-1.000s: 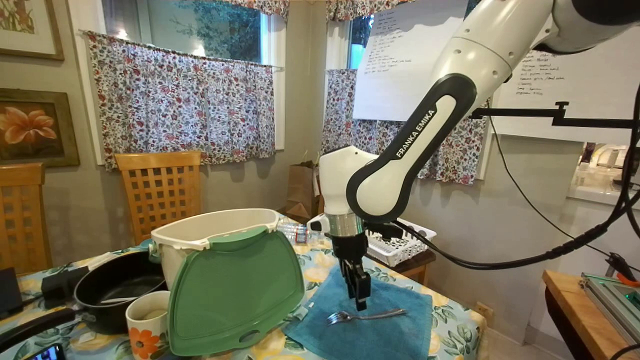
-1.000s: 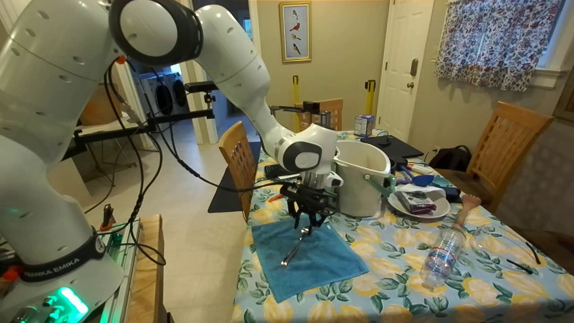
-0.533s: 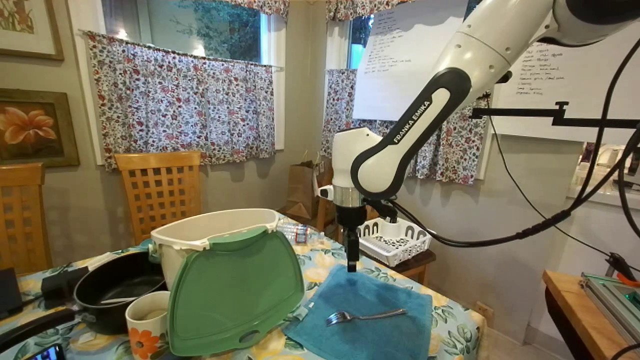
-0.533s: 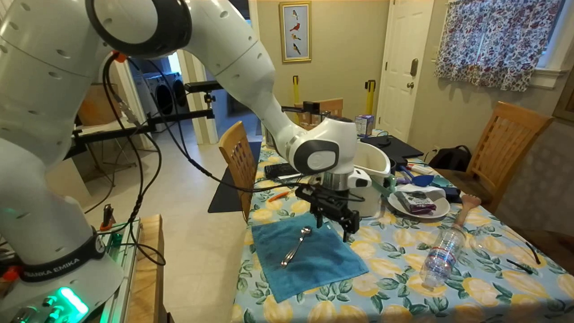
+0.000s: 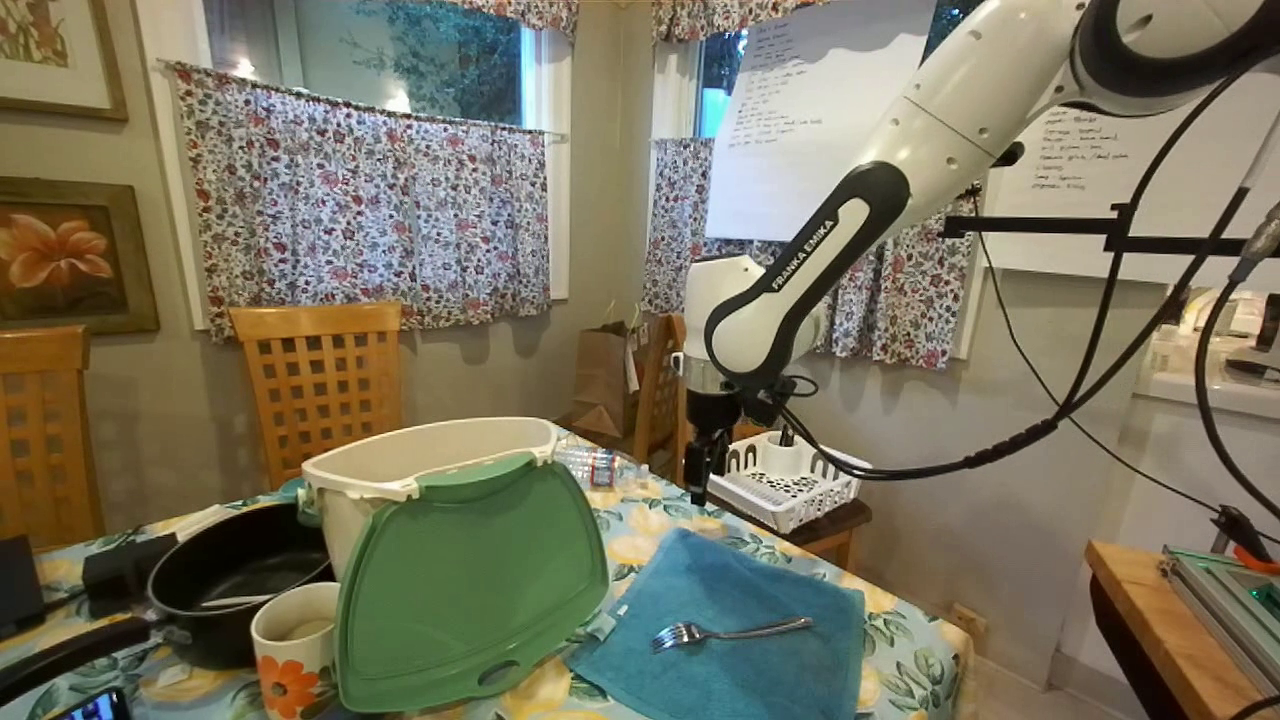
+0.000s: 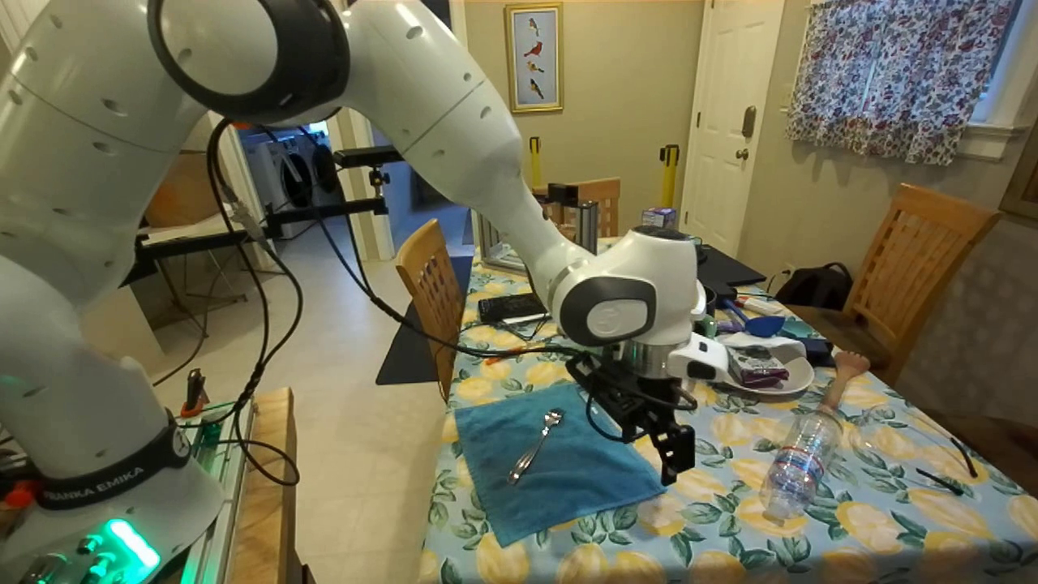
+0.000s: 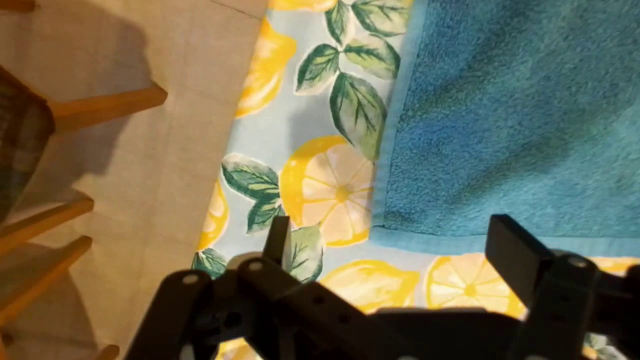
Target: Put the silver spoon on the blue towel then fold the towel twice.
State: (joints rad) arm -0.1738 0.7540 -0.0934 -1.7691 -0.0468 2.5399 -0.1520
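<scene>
The blue towel lies flat on the table in both exterior views. On it rests a silver fork, its tines plain in an exterior view; no separate silver spoon is in view. My gripper hangs above the table beside a corner of the towel, apart from the fork. In the wrist view the gripper stands open, its fingers wide apart with nothing between them. Below it show the towel's corner and hemmed edges. The fork does not appear in that view.
A green lid leans on a white bin, near a black pan and a flowered mug. A plastic bottle lies on the lemon tablecloth. A white basket stands beyond the table edge.
My gripper was down at the fork one second ago. It has risen and travelled away from it, over to a corner of the towel. Fork and towel stay put.
</scene>
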